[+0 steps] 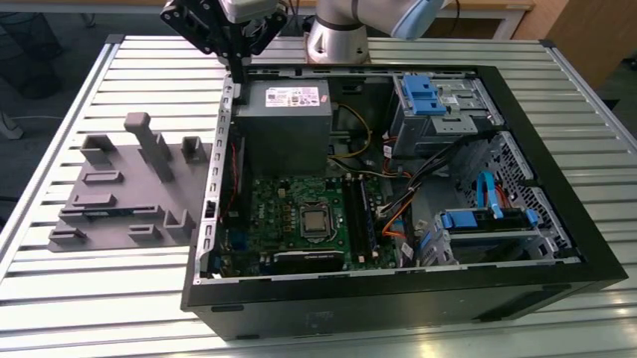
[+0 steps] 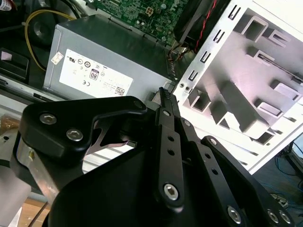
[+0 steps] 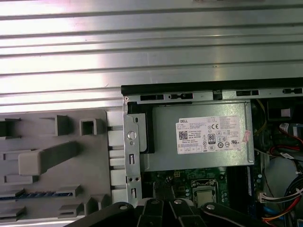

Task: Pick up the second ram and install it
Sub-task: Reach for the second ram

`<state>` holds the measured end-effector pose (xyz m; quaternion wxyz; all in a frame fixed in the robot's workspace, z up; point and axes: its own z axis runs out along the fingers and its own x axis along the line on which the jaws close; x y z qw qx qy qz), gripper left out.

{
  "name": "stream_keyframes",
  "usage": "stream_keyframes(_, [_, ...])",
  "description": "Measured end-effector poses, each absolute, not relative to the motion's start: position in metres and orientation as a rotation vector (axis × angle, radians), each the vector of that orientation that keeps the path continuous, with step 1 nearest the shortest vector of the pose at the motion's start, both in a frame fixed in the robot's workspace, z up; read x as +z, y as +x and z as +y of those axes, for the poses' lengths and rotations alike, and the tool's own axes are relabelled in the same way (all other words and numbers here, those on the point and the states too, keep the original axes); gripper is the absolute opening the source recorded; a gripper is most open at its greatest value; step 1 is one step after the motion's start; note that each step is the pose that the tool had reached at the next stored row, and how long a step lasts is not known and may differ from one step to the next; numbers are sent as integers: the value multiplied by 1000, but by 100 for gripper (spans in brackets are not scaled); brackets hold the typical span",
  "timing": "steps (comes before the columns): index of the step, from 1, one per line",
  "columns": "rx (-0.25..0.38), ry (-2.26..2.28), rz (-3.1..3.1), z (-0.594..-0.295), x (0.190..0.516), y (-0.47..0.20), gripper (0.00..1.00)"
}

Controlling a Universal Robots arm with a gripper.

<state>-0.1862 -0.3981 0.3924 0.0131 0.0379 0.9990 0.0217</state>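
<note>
I hover the gripper (image 2: 163, 93), closed on nothing, above the case (image 1: 398, 298) corner by the power supply (image 1: 283, 112); the second ram (image 3: 40, 194) stands on edge in a tray (image 3: 94, 161) slot, presumably for pinching.

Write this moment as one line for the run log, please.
gripper: fingers shut, empty, above the case wall beside the power supply | ram stick: lying in the grey tray | step: not yet picked up
</note>
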Motion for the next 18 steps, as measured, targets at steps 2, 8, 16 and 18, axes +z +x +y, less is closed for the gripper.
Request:
stream_keyframes(2, [68, 118, 3112, -398, 392, -187, 11])
stream_keyframes(8, [68, 118, 3112, -398, 392, -191, 11])
stream_keyframes(16, [68, 118, 3112, -398, 392, -195, 11])
stream_keyframes(18, [68, 118, 3112, -398, 392, -196, 11])
